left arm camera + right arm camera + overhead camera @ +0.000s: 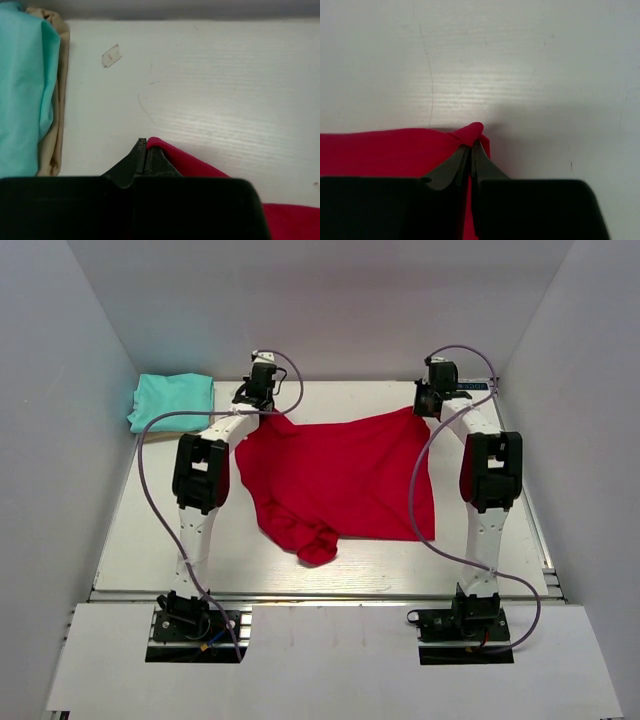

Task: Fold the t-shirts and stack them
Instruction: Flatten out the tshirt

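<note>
- L gripper (142,146) was clamped tight on the far-left corner of the red t-shirt (340,480). Cloth showed only at one pad, so prob a thin bite.
- R gripper (471,146) was all but closed on the far-right corner, hem bunched at the tips.
- Shirt lay spread mid-table (150,540), near edge rumpled. Teal t-shirt (170,400) sat folded at the far-left corner, well apart.
- My plan: lift both corners evenly, keep the far edge taut, carry it toward the near hem w/o dragging. Re-grip L if it slips.
</note>
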{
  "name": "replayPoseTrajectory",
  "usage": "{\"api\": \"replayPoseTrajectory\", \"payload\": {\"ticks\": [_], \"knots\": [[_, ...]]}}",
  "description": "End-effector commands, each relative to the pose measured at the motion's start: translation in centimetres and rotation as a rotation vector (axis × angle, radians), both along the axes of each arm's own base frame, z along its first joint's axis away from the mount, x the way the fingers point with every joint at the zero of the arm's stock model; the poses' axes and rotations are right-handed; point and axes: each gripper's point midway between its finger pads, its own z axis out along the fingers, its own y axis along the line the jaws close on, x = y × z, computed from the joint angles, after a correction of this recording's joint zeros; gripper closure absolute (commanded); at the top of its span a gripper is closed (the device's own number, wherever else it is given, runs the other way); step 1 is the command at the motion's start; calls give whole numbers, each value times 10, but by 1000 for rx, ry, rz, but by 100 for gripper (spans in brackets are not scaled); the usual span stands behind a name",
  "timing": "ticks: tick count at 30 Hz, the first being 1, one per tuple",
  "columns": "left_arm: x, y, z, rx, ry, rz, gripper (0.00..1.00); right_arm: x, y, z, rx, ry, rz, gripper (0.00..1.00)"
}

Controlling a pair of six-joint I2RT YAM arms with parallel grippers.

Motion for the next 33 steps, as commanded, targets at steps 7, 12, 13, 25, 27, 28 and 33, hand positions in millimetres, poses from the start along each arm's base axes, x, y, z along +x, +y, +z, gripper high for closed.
{"api": "replayPoseTrajectory", "payload": {"ticks": [7,12,13,25,27,28,33], "knots": [[20,-5,69,-108,-154,13,100,34,-4,68,-16,-175,-14,100],[-26,12,165,-150,-328,27,100,5,-14,140,-30,-321,-42,100],[-34,15,183,-149,-358,22,100,1,-12,155,-24,-359,-35,100],[-167,41,303,-228,-589,-60,100,-139,-19,304,40,-663,-10,100],[-191,45,333,-251,-660,-79,100,-163,-19,328,49,-725,3,100],[-200,42,344,-261,-684,-90,100,-168,-19,334,45,-742,12,100],[-251,44,400,-285,-808,-185,100,-211,-21,396,40,-892,33,100]]}}
